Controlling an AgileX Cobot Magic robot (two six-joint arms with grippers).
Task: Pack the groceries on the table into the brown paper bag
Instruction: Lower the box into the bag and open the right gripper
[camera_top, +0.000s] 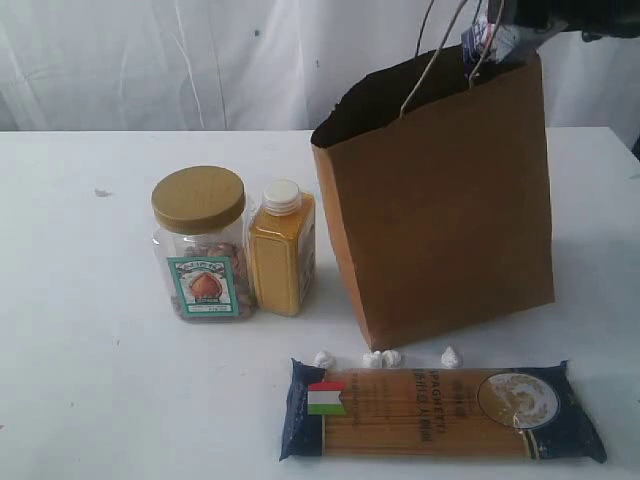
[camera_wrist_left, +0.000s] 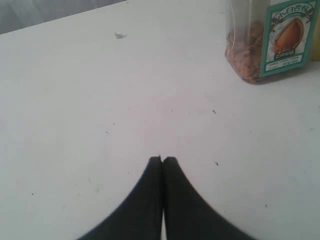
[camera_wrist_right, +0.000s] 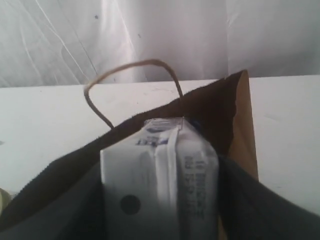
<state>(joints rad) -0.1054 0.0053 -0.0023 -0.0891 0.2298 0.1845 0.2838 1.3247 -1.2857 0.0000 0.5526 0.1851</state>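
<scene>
Clamps small white printed carton box (camera_wrist_right: 145, 170) in right hand (camera_wrist_right: 160, 200), directly above tall brown kraft paper bag (camera_top: 450, 200); open mouth at 6 o'clock beneath, box going end-first. Hangs left hand (camera_wrist_left: 163, 161) clenched, empty, over white tabletop (camera_wrist_left: 100, 100), off toward 9 o'clock.

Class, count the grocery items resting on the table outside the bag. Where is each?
3. The jar stands left of the bag, the bottle between them, the spaghetti lies in front of the bag. More may be hidden inside it.
</scene>
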